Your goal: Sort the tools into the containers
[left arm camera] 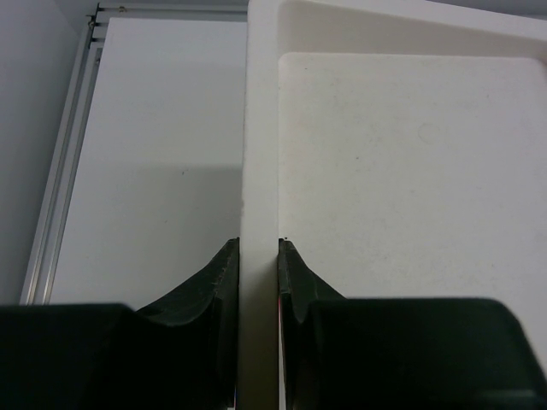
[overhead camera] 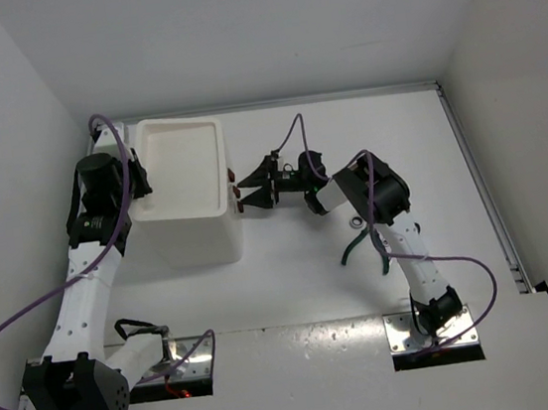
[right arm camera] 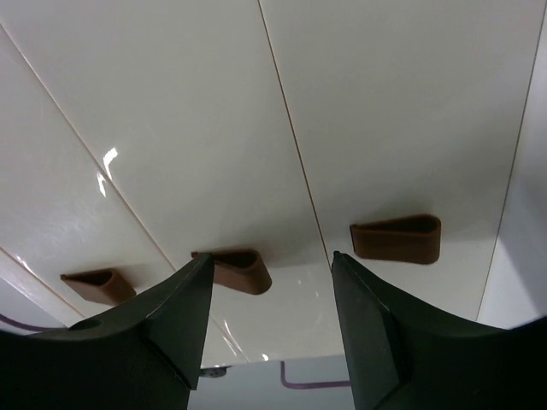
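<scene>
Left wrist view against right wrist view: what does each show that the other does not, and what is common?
Only the left wrist view shows the tray top, its rim clamped by the left gripper. Only the right wrist view shows three brown drawer knobs, the right gripper open before them. Both show parts of the white box.

You have the tall white plastic box (overhead camera: pixel 190 237) standing upright at far left. Its three white drawers (right arm camera: pixel 385 102) sit flush shut, dark reddish-brown knobs (right arm camera: pixel 396 238) facing right. Green-handled pliers (overhead camera: pixel 351 248) lie well apart to its right, partly hidden.
</scene>
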You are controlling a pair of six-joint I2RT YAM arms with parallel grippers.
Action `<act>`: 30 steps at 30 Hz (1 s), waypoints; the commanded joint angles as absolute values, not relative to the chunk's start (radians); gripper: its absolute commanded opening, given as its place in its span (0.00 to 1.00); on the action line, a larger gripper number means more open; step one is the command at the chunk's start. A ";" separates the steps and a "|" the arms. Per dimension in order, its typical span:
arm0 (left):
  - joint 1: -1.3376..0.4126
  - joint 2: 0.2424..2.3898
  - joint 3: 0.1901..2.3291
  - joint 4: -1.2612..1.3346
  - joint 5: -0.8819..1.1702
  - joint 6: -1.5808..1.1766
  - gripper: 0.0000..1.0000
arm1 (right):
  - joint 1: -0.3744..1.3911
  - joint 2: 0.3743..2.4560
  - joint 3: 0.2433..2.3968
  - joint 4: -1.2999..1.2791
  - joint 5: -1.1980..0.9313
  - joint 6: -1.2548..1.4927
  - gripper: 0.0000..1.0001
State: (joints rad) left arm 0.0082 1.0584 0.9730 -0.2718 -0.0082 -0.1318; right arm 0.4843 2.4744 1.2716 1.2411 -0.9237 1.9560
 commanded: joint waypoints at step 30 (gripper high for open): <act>-0.021 1.104 0.907 -0.357 0.087 -0.192 0.00 | 0.474 2.381 1.275 1.812 -0.842 2.083 0.58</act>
